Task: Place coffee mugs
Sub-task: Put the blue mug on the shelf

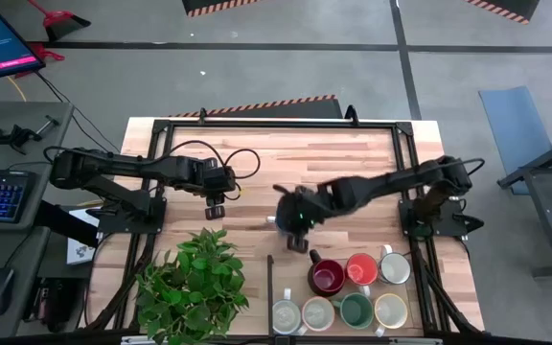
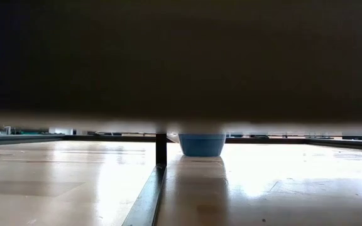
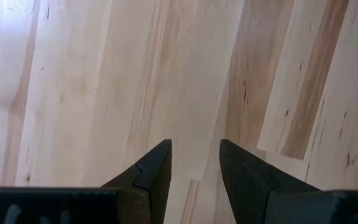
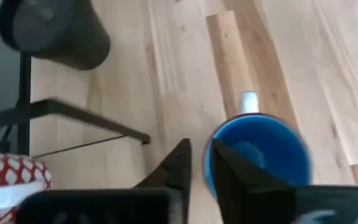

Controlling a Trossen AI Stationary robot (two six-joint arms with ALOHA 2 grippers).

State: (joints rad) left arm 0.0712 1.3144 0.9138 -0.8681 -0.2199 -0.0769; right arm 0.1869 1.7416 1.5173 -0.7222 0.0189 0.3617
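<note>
A blue mug [image 4: 263,152] with a pale handle [image 4: 248,101] stands upright on its base in the middle of the table [image 1: 257,153], also in the low view [image 2: 202,144]. My right gripper [image 4: 200,155] hovers over it, fingers slightly apart above the rim's edge, and hides it in the high view [image 1: 295,222]. Several other mugs stand grouped at the near right, among them dark red [image 1: 326,277], orange [image 1: 360,268] and green [image 1: 356,310]. My left gripper [image 3: 194,155] waits open above bare wood at the left [image 1: 216,203].
A leafy potted plant [image 1: 195,283] stands at the near left, its dark pot [image 4: 55,31] beside a black frame bar [image 1: 271,278]. A red-and-white patterned thing [image 4: 11,177] sits by the mug group. Bare wood lies across the table's far half.
</note>
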